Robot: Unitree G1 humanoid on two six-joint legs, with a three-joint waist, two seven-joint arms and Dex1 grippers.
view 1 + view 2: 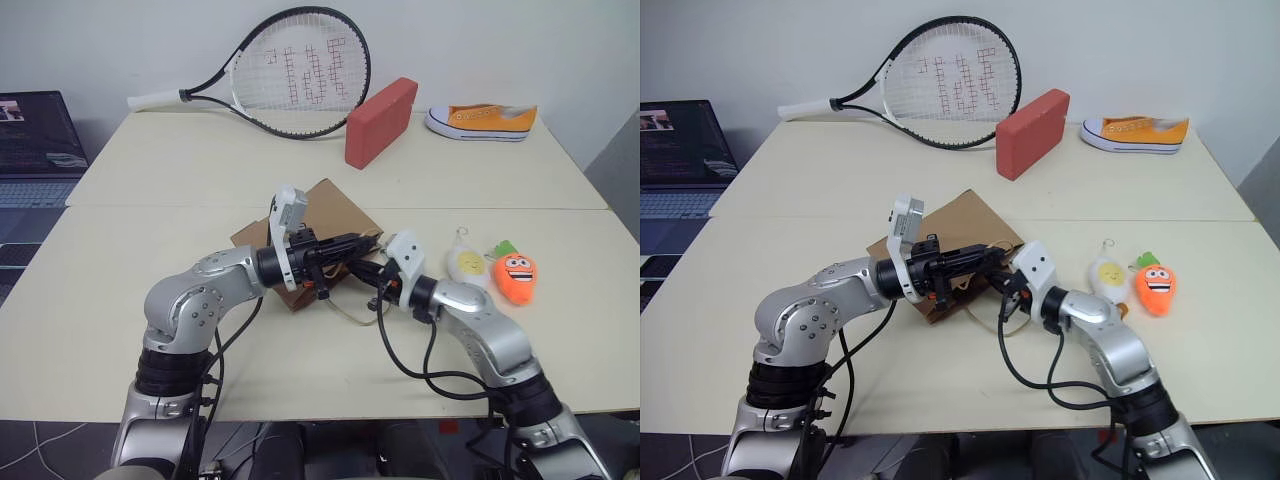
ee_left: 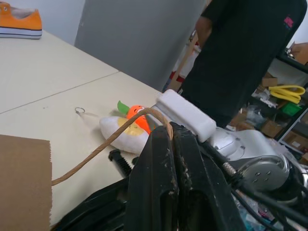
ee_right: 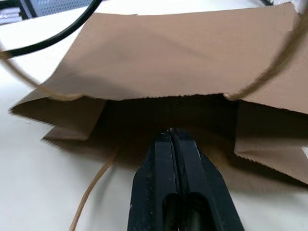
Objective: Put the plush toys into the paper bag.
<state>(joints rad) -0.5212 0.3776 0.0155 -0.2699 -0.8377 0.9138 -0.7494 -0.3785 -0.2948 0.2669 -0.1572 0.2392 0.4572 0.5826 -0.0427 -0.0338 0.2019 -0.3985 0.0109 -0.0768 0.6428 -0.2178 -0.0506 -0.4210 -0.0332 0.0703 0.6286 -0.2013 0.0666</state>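
I see the paper bag (image 1: 318,225) lying on the table (image 1: 200,180) between my two arms, its mouth lifted a little, and my left gripper (image 2: 169,132) is clamped shut on one twine handle (image 2: 103,144) of it. My right gripper (image 3: 172,132) is closed on nothing, its tips right at the bag's mouth. The egg plush (image 1: 466,266) and carrot plush (image 1: 516,277) lie side by side on the table, just right of the bag.

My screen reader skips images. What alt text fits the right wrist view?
The right gripper, shut, points into the open mouth of the brown paper bag lying on the pale table. A tan twine handle trails on the table beside it.
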